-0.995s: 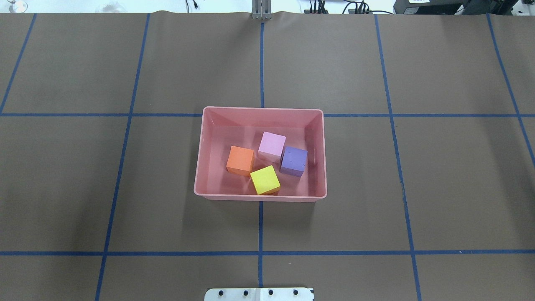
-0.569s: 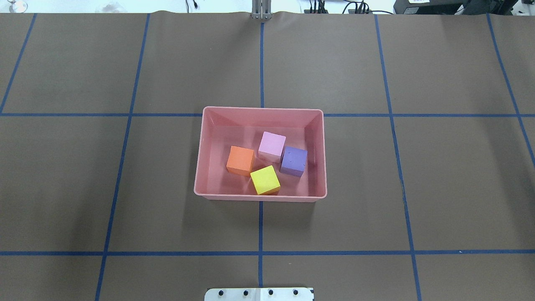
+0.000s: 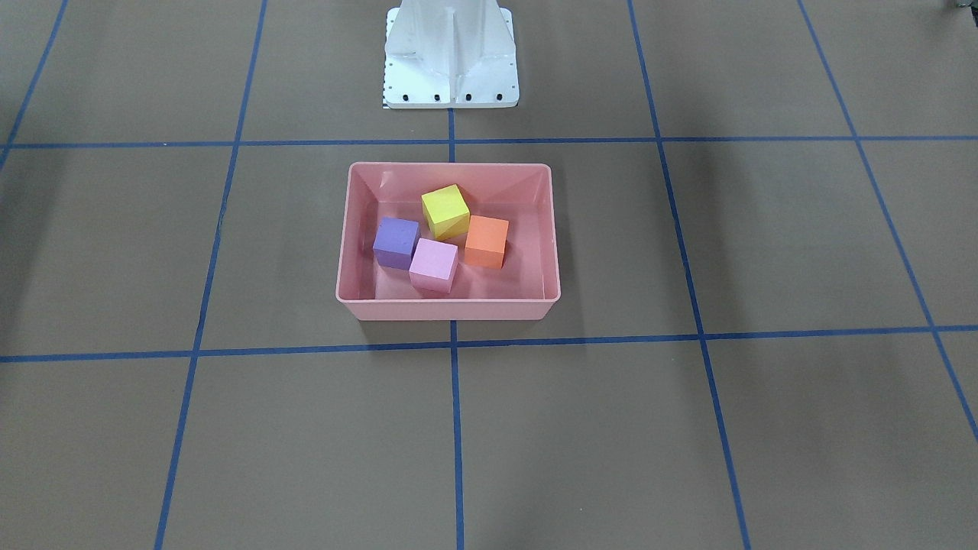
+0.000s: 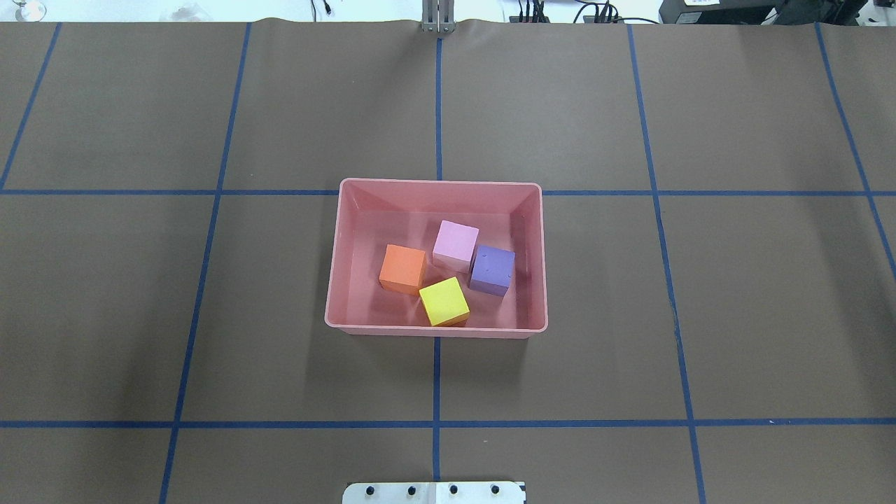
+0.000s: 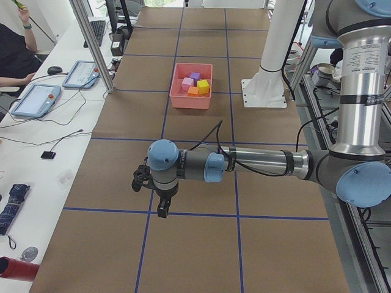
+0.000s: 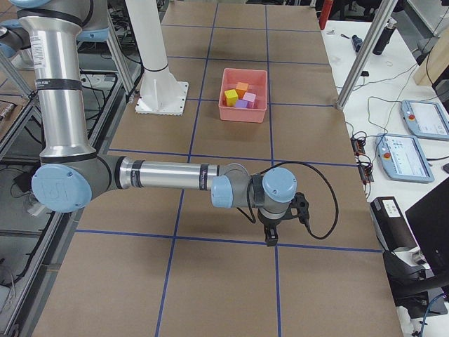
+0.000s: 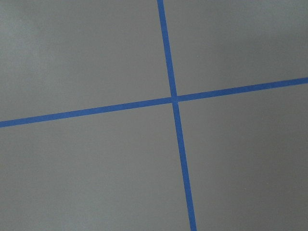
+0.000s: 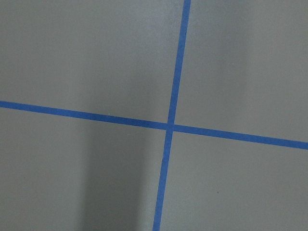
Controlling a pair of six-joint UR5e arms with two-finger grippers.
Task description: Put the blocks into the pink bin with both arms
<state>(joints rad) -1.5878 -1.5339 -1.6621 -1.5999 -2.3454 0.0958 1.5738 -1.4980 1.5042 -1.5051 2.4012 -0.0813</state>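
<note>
Though jumbled, four blocks (image 4: 456,243) in pink bin (image 4: 360,294).

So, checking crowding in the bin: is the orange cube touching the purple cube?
Apart. The overhead view shows a wide gap between the orange cube and purple cube.

I see pink bin (image 4: 339,252) open-topped; blocks (image 4: 444,301) crowd robot-side wall, bare floor along far wall; white base (image 3: 451,69) nearby.

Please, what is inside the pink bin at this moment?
Four cubes lie inside the pink bin: orange cube, light pink cube, purple cube, yellow cube. The bin floor under them is bare.
</note>
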